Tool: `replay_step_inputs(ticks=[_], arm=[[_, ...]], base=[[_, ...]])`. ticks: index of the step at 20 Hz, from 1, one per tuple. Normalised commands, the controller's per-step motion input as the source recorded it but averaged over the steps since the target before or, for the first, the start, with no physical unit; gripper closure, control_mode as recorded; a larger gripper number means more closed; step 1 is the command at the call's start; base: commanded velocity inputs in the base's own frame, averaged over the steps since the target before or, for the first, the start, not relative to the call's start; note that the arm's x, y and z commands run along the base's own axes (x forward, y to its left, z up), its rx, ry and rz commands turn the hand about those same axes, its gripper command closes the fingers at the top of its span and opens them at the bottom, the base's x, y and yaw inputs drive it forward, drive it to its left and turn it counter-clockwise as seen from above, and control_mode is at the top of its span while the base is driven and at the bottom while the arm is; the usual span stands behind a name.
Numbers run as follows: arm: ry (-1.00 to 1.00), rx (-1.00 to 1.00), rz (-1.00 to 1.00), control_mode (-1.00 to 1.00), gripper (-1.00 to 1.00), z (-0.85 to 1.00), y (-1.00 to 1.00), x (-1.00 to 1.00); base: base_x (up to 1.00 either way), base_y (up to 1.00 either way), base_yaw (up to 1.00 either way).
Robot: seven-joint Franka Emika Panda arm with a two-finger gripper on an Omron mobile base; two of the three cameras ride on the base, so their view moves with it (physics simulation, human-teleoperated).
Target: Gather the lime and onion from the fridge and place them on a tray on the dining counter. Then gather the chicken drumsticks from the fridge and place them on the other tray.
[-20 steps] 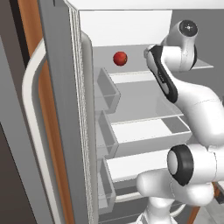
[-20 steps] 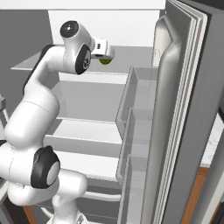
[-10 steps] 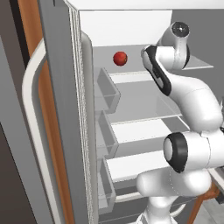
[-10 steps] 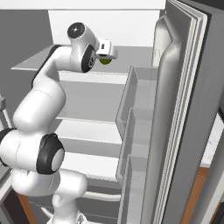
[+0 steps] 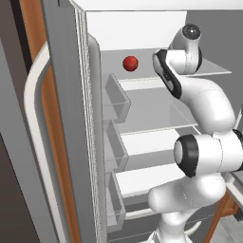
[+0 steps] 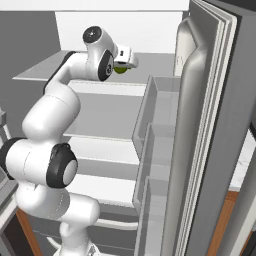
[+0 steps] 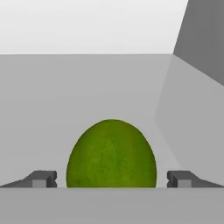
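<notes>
The fridge (image 5: 71,118) stands open with its white inside showing. On its top shelf sits the dark-red onion (image 5: 130,63), to the left of my arm. The green lime (image 7: 111,154) rests on that same shelf, right between my fingertips (image 7: 43,178) in the hand view. In the right base view the lime (image 6: 120,69) peeks out just under my hand. My gripper (image 7: 111,179) is open, one finger on each side of the lime with a gap on both sides. The trays, the dining counter and the chicken drumsticks are out of view.
Door bins (image 5: 116,97) line the left fridge door, and more bins (image 6: 155,130) line the right door (image 6: 215,125). Glass shelves (image 5: 156,114) lie below the top one. The fridge's back wall (image 7: 87,87) is close behind the lime, a side wall (image 7: 201,39) to its right.
My arm has reached deeper over the top shelf toward the lime. The onion has stayed where it was. The jaws have stayed open.
</notes>
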Motion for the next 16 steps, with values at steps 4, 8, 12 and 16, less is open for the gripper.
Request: replay_step_inputs(ticks=[4, 8, 12, 16], arm=[[0.00, 0.00, -0.02, -1.00, -1.00, -0.08, 0.00, 0.08], [0.00, 0.00, 0.00, -1.00, -1.00, -0.08, 0.00, 0.12], [0.00, 0.00, 0.00, -1.00, 1.00, -0.14, 0.00, 0.25], [0.00, 0.00, 0.00, -1.00, 1.00, -0.20, -0.01, 0.20]], base=[[0.00, 0.00, 0.00], [0.00, 0.00, 0.00], [0.00, 0.00, 0.00], [0.00, 0.00, 0.00]])
